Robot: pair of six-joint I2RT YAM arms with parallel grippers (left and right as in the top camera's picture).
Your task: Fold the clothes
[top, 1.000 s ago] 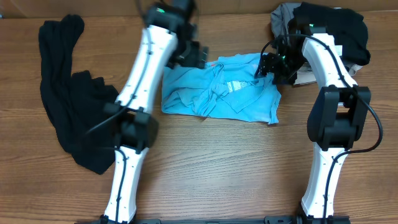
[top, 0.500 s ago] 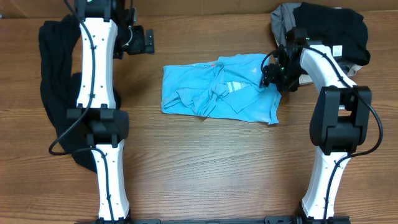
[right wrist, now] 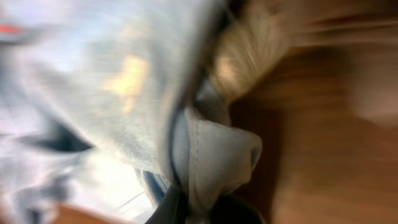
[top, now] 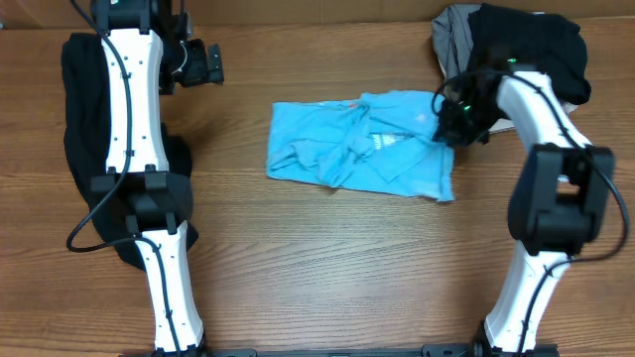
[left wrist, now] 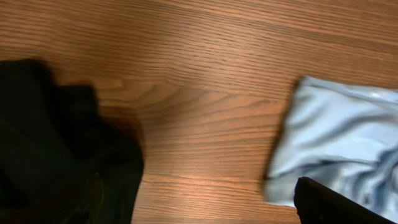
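I count four garments from the overhead view. Item list: one light blue T-shirt point(top: 362, 149); one long black garment point(top: 81, 114); one black garment point(top: 531, 40); one grey garment point(top: 451, 22) (the last two lie heaped together, and I cannot tell whether more cloth sits under them). Arms: two, namely the left arm point(top: 134, 109) and the right arm point(top: 536, 104). There is one desk point(top: 327, 268).

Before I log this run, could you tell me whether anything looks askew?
The light blue T-shirt lies rumpled at the centre of the table, creased rather than flat, its right edge pinched in the right pincer.
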